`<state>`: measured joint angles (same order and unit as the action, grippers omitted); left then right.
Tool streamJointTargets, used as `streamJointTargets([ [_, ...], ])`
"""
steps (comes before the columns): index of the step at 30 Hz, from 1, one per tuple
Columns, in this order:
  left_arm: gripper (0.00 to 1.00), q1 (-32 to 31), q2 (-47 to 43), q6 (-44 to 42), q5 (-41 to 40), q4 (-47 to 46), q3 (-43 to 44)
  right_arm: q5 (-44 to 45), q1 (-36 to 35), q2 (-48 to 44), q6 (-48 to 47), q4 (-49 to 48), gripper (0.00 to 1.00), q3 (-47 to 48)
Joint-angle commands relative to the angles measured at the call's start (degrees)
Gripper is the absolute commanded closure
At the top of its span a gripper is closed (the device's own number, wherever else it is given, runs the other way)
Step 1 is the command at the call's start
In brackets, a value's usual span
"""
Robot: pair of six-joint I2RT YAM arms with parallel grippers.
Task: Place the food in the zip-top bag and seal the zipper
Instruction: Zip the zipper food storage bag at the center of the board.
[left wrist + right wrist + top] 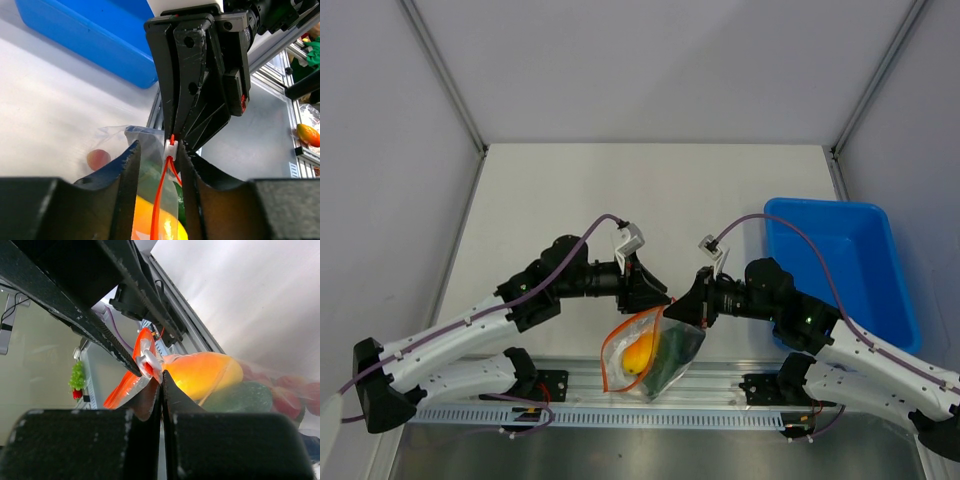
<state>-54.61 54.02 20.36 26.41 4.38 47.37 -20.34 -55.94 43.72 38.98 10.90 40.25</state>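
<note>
The zip-top bag [655,355] hangs between my two grippers over the table's near edge. Inside it are the yellow-orange mango [640,352], the green pepper [674,352] and the red tomatoes [285,390]. The orange-red zipper [159,200] runs down from its white slider [171,147]. My left gripper [159,150] is open, its fingers either side of the zipper, the slider against the right finger. My right gripper [161,382] is shut on the bag's top edge beside the slider [149,362]. In the top view the left gripper [655,295] and the right gripper [685,305] almost touch.
A blue plastic bin [840,260] stands at the right of the table and shows behind the bag in the left wrist view [90,35]. An aluminium rail [720,385] with the arm bases runs along the near edge under the bag.
</note>
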Motion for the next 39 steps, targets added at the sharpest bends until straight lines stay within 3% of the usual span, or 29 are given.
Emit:
streamJointTargets([
  [1, 0.62, -0.58, -0.05, -1.9, 0.13, -3.24, 1.32, 3.02, -0.66, -0.74, 1.53, -2.19, 1.0, 2.2],
  [7, 0.77, -0.59, -1.29, -1.02, 1.54, -5.88, -0.88, 3.38, -0.66, -1.45, 1.71, -1.93, 1.0, 2.2],
  [13, 0.83, -0.59, -0.58, -0.59, 2.59, -5.61, -0.88, 3.81, -0.75, -1.54, 2.24, -2.55, 1.0, 2.03],
  [36, 0.84, -0.76, 0.74, 1.17, 4.61, -5.96, -1.32, 4.34, -0.75, -0.57, 2.85, -2.81, 1.0, 2.29],
  [39, 0.75, -0.76, 0.47, 1.61, 4.44, -6.84, -1.76, 4.34, -0.75, -0.57, 2.85, -2.72, 1.0, 2.2],
])
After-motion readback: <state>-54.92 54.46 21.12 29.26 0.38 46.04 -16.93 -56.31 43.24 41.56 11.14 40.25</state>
